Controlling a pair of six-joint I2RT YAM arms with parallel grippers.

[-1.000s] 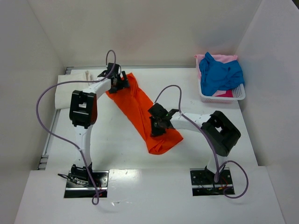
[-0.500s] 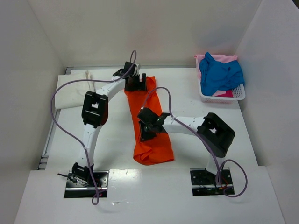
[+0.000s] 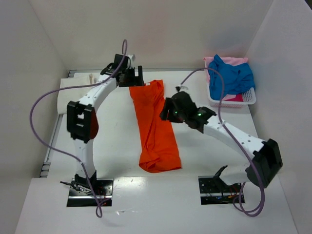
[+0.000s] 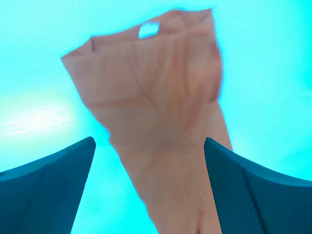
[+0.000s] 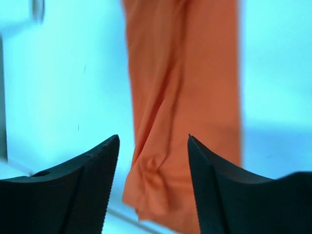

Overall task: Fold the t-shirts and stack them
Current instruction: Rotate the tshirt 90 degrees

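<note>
The orange t-shirt (image 3: 155, 126) lies on the table as a long narrow strip, its near end bunched. My left gripper (image 3: 136, 77) hovers open just left of the strip's far end; in the left wrist view (image 4: 148, 141) the cloth (image 4: 161, 112) lies below the spread fingers, untouched. My right gripper (image 3: 168, 109) hangs open above the strip's right edge. In the right wrist view (image 5: 153, 139) the orange cloth (image 5: 185, 73) shows beyond the empty fingers. A blue t-shirt (image 3: 229, 78) lies over a pink one (image 3: 235, 61) in the basket. A cream-white t-shirt (image 3: 73, 97) lies at the far left.
The white plastic basket (image 3: 249, 97) stands at the back right corner. White walls close in the table on the left, back and right. Purple cables loop above both arms.
The right gripper has opened, let go of the orange shirt and pulled back to the right. The shirt has swung from a diagonal into a straight strip. The left gripper has risen from its far end.
</note>
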